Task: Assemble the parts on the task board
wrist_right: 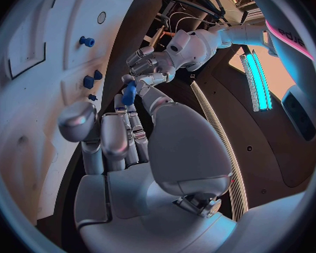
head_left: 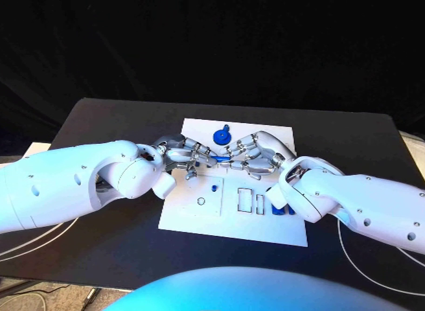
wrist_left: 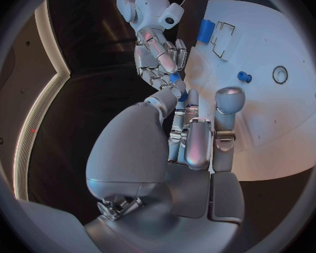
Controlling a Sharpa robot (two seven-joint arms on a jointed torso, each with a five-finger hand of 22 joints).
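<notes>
Over the far half of the white task board [head_left: 233,217], my left hand [head_left: 178,157] and right hand [head_left: 261,155] meet fingertip to fingertip. Between them is a small blue part [head_left: 219,157], held by my left hand, with my right hand not yet closed on it. In the left wrist view my left hand [wrist_left: 197,138] reaches up to the blue part [wrist_left: 179,87], with the right hand [wrist_left: 158,50] beyond it. In the right wrist view my right hand [wrist_right: 119,138] has its fingertips at the blue part [wrist_right: 129,91], not yet closed, and the left hand [wrist_right: 152,62] holds it from the far side.
A round blue part [head_left: 222,136] stands near the board's far edge. More blue parts [head_left: 279,210] sit by the slots next to my right wrist. The board has rectangular slots [head_left: 244,199] and a small round hole [head_left: 201,201]. Black table [head_left: 100,116] surrounds the board.
</notes>
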